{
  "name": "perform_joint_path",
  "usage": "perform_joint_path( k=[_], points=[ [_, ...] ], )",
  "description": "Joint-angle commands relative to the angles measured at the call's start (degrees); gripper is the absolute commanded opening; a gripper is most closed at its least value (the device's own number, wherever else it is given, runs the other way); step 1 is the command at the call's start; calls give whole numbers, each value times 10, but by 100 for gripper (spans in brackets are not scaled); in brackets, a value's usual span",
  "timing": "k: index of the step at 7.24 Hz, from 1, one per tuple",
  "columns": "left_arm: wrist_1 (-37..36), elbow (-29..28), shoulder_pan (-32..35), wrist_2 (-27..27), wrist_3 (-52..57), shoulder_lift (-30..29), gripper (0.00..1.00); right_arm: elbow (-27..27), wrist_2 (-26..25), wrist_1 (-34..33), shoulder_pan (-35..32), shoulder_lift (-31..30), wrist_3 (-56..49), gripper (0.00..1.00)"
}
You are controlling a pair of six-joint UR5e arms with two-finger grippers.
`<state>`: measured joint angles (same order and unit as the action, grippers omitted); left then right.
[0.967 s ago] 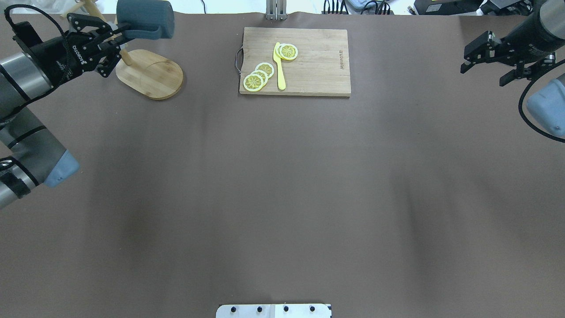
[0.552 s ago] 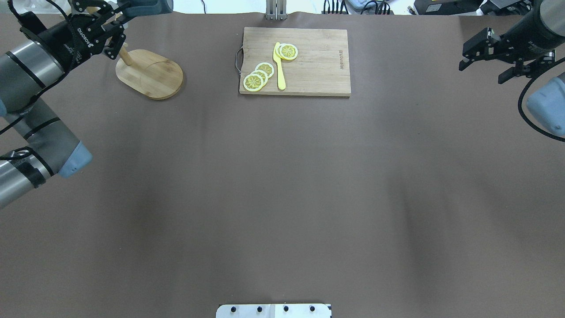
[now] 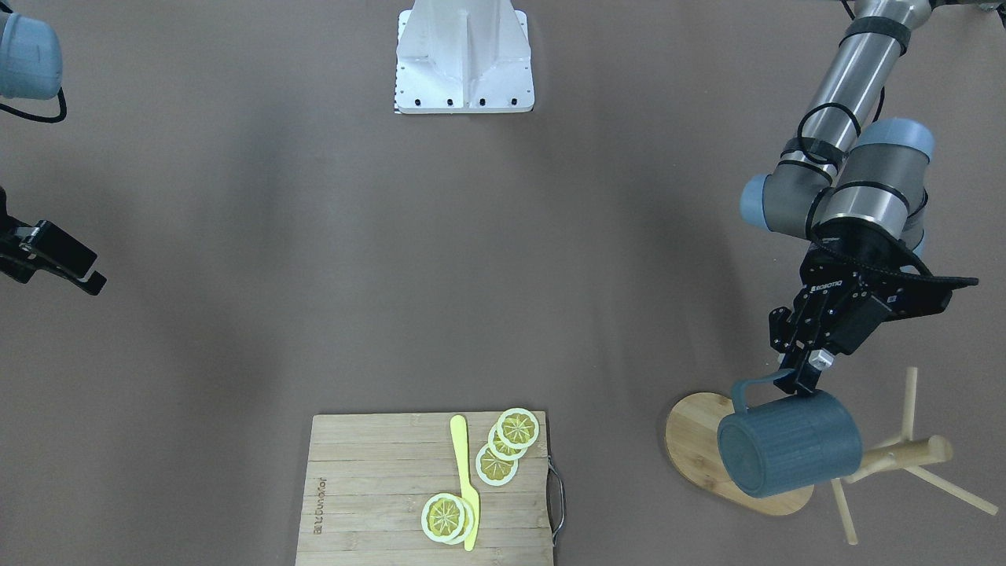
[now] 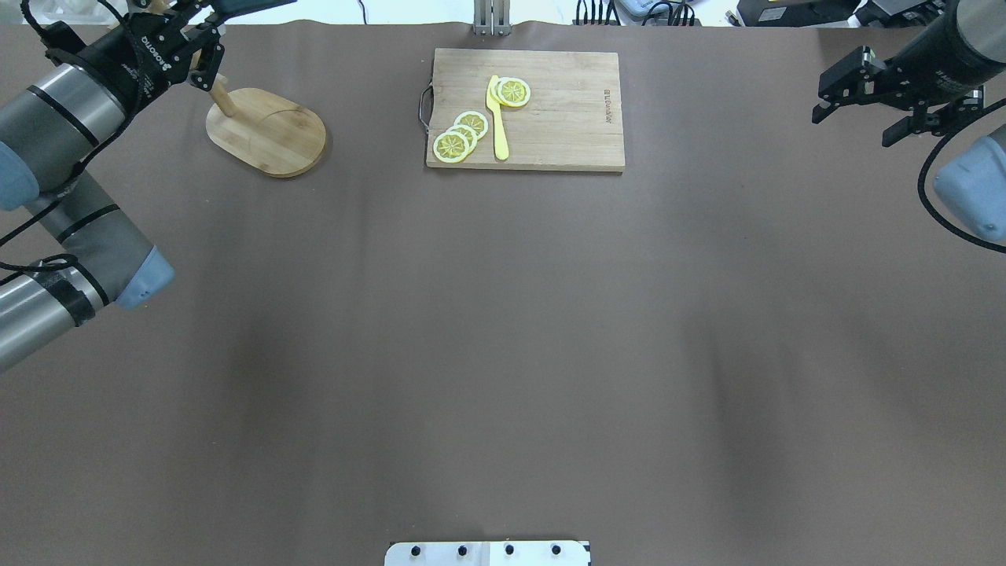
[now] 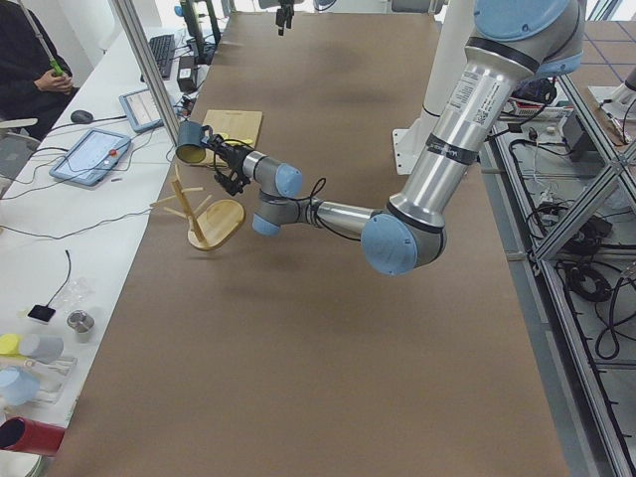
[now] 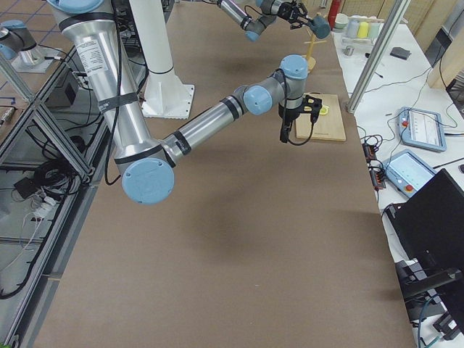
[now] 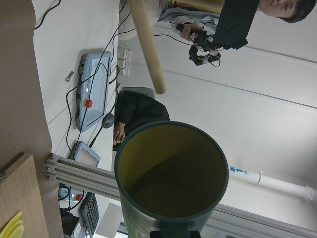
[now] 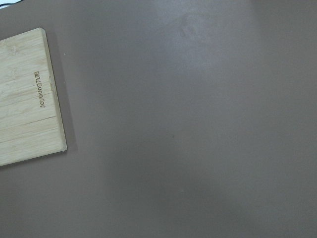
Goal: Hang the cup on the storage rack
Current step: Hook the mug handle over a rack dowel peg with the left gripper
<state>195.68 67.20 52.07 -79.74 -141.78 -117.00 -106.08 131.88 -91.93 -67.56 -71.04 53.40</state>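
Half the job looks done: the left gripper [image 3: 795, 380] pinches the handle of the cup [image 3: 790, 446], holding it on its side in the air above the storage rack [image 3: 904, 454] at the table's [image 3: 503, 236] far left corner. No peg passes through the handle now, so carrying it away and setting it down are left. The right gripper [image 4: 853, 130] hangs wide-fingered and empty by the far right edge.
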Motion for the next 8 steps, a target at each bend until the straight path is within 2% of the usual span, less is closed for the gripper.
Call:
perform_joint_path(
  k=[1, 8],
  points=[
    [0, -24, 3, 6, -7, -11, 0, 0, 0, 0, 1, 0, -1, 100],
    [-1, -55, 20, 5, -10, -20, 0, -1, 0, 0, 1, -1, 0, 100]
  ],
)
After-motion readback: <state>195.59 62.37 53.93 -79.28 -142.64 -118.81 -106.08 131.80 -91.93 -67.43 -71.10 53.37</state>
